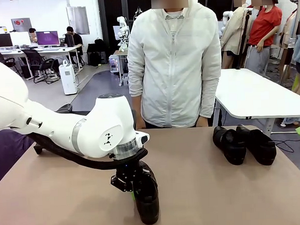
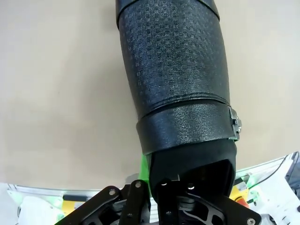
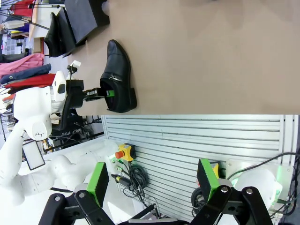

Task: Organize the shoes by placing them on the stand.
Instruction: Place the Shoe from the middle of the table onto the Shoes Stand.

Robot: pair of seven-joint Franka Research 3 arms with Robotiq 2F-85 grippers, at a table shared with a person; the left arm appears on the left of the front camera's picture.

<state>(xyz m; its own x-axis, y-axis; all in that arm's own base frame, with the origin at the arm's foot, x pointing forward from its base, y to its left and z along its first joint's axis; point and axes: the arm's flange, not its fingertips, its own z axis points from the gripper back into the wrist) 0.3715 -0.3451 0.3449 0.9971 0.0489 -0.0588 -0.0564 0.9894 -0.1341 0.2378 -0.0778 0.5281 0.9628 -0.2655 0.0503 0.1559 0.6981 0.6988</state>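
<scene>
Tan bench (image 1: 208,189) top runs across the front view, and close to its near edge a black shoe (image 1: 148,205) lies with its heel towards the robot's side. The left hand (image 1: 132,192) is clamped on this shoe at the heel end, one green pad showing against the black leather. From the left wrist the shoe (image 2: 173,70) runs away from the camera, its upper grained in small squares, with a band and a metal buckle across it near the opening; a finger of the left hand (image 2: 154,183) sits at that opening. The right wrist view shows the shoe (image 3: 117,77) from the side, low heel near the bench edge, the left hand (image 3: 105,93) gripping its collar. Whether the sole rests on the bench or is just clear of it I cannot tell. Well apart, at the far right of the bench, a pair (image 1: 243,144) of black shoes stands side by side, touching. The stand (image 3: 84,18), a dark slanted platform, sits at the bench's far left corner, with another dark shape just beside it that is too small to make out. The right hand (image 3: 152,183) hangs off the bench, spread wide with nothing between its green pads. A person (image 1: 173,66) in a white jacket stands at the far side.
</scene>
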